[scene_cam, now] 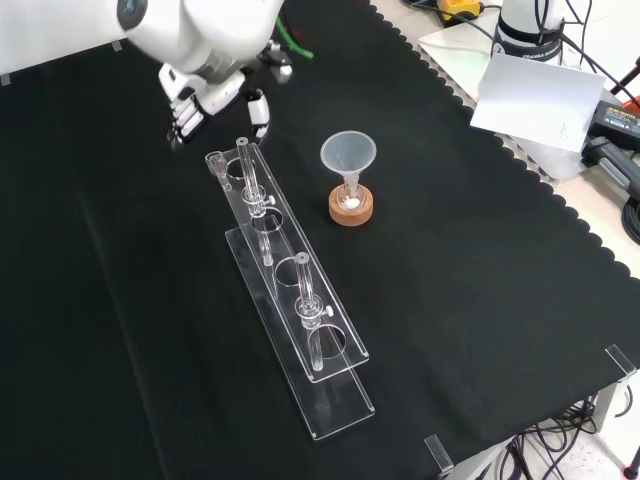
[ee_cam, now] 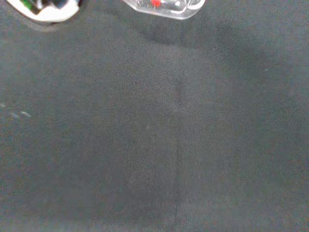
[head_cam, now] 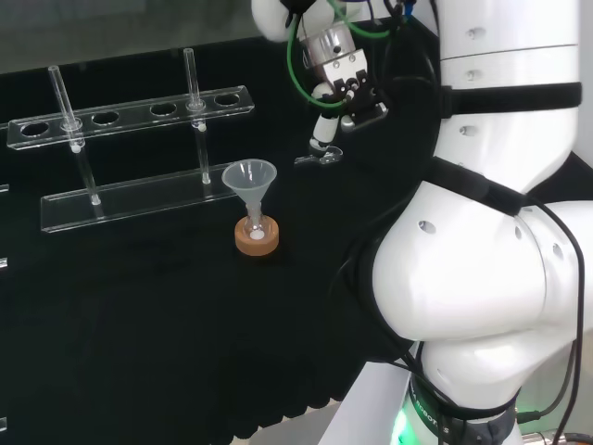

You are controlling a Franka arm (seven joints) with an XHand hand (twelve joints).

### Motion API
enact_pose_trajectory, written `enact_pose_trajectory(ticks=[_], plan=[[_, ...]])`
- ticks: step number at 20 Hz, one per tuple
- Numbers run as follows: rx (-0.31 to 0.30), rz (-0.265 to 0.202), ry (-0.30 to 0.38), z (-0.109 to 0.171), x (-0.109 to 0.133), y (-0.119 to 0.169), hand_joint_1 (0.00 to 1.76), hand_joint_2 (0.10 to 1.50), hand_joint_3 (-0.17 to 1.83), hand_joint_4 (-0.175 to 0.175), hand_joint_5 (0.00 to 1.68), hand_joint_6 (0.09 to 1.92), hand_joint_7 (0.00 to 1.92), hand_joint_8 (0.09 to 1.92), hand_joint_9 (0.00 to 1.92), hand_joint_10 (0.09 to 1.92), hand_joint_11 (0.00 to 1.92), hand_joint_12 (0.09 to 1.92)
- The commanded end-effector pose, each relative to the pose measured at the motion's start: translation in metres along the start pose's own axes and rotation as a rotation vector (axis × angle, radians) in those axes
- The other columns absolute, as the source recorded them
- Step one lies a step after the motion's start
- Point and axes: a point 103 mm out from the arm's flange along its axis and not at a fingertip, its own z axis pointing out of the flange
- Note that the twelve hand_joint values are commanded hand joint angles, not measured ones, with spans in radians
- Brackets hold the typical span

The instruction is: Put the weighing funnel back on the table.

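Found a clear rack (head_cam: 134, 114) with two upright posts stretched across the black cloth (head_cam: 139, 324), left of the hand (head_cam: 347, 88) in the head view and well apart from it. Saw the funnel (head_cam: 248, 176) just in front of the rack, mouth up, stem down in a small flask (head_cam: 256, 225) on a cork ring (head_cam: 257, 245). Made out a whitish patch at the flask's bottom, nothing surer. Spotted the weighing funnel (head_cam: 320, 158) right under the hand, at or just above the cloth, to the right of and beyond the funnel. Could not tell whether the hand gripped it or merely touched it. In the front view, noted the arm's white link (scene_cam: 190, 30) partly covering the hand.
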Motion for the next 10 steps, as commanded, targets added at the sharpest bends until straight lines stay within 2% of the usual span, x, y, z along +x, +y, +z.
enact_pose_trajectory(ticks=[1, 10], plan=[[-0.106, 0.014, 0.069, -0.021, -0.002, -0.068, 0.77, 0.61, 0.54, -0.015, 0.14, 0.09, 0.01, 0.42, 0.12, 0.72, 0.08, 1.42], [-0.162, 0.024, 0.072, -0.035, 0.011, -0.122, 0.77, 0.61, 0.54, -0.019, 0.16, 0.09, 0.00, 0.51, 0.15, 0.73, 0.09, 1.41]])
